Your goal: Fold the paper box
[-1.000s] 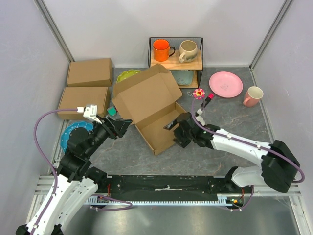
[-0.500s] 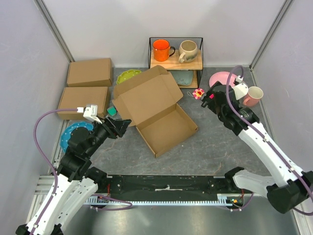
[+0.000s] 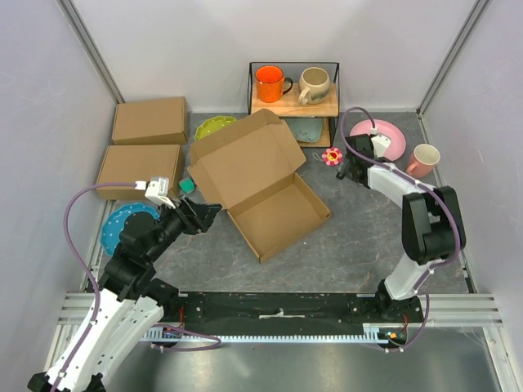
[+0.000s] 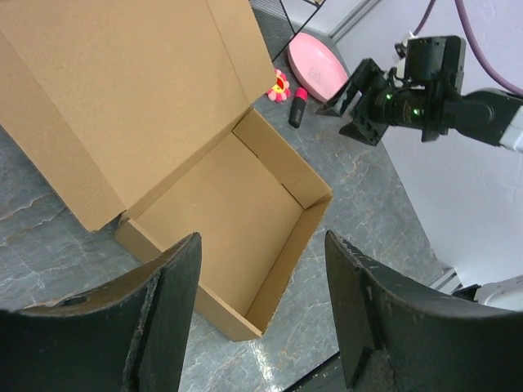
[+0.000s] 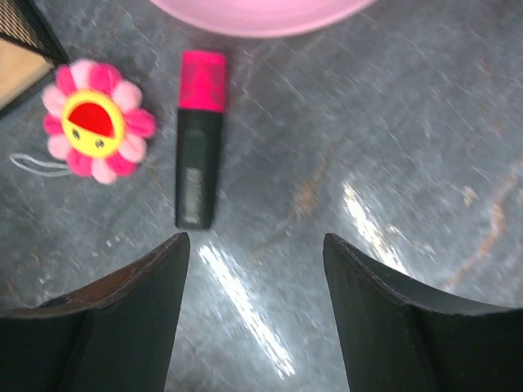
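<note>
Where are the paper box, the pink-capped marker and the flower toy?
paper box [image 3: 276, 217], top external view, tray floor.
pink-capped marker [image 5: 197, 155], right wrist view, black barrel.
flower toy [image 5: 96, 121], right wrist view, yellow face.

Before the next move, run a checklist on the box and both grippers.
1. Walls of the paper box standing: ok.
2. lid folded shut: not ok, it stands open.
3. Inside of the box free of objects: ok.
4. left gripper open and empty: ok.
5. right gripper open and empty: ok.
6. Right gripper at the box: not ok, it hangs over the highlighter beside the pink plate.
</note>
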Controlling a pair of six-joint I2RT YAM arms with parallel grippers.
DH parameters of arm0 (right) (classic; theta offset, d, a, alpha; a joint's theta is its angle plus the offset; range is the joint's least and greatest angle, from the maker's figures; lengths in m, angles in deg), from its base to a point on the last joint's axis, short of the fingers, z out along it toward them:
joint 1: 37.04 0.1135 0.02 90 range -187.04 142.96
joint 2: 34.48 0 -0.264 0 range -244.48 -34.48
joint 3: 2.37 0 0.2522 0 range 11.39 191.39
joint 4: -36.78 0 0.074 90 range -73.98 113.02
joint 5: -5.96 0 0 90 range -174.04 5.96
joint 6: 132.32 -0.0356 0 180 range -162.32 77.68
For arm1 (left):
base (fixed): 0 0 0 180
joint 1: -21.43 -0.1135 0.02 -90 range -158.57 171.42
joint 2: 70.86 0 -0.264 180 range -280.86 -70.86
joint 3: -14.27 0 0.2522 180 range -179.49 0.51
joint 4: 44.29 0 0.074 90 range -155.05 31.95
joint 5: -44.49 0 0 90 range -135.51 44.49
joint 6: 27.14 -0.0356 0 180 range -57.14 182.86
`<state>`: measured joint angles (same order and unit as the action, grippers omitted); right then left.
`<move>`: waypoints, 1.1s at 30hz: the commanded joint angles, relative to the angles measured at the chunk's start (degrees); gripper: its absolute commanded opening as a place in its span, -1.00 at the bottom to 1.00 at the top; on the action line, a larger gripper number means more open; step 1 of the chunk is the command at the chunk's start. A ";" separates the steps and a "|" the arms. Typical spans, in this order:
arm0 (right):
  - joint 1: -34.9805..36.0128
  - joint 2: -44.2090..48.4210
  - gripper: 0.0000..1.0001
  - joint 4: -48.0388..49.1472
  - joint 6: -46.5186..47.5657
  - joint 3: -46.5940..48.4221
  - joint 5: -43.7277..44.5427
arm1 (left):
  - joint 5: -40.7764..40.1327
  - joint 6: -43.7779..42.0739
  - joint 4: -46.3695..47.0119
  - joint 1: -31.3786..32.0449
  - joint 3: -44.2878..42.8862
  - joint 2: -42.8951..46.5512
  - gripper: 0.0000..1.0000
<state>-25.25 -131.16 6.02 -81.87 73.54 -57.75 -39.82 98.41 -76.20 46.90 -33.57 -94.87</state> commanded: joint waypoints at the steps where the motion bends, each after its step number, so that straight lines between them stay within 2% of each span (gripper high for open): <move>1: -0.98 -4.82 0.48 6.71 2.29 7.27 -1.50 | 0.99 0.66 -0.66 -0.07 0.69 -0.16 0.36; 11: -1.25 -15.63 0.46 8.03 3.86 12.20 -1.23 | -0.16 -0.22 -1.62 -0.16 1.92 -0.42 0.36; 19: -1.24 -19.68 0.37 7.68 5.36 14.49 0.08 | 0.11 -0.04 -0.92 -0.16 2.09 -1.39 0.36; 22: -1.24 -20.82 0.21 7.06 5.27 14.84 0.00 | -0.07 -0.04 -0.66 -0.07 2.09 -1.57 0.36; 23: -1.24 -21.35 0.06 6.80 5.01 14.84 -0.18 | -0.07 -0.04 -0.66 -0.07 2.09 -1.65 0.36; 25: -1.24 -21.79 -0.11 6.80 5.01 13.97 -0.27 | 0.02 -0.04 -0.57 -0.16 2.18 -1.65 0.36; 26: -1.24 -21.88 -0.29 6.71 4.92 13.44 -0.18 | 0.11 -0.04 -0.66 -0.07 2.18 -1.74 0.36; 29: -1.16 -20.05 -0.49 6.88 4.57 11.33 -0.09 | 0.28 0.05 -0.66 -0.07 2.36 -1.39 0.36; 33: -0.81 -12.14 -0.55 9.43 3.25 6.85 -0.27 | 0.37 0.13 -0.66 -0.16 2.27 -0.95 0.36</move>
<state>-26.34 -149.92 15.46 -77.19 84.38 -57.62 -39.64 98.41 -78.10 46.90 -31.28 -96.29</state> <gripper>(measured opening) 0.354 0.682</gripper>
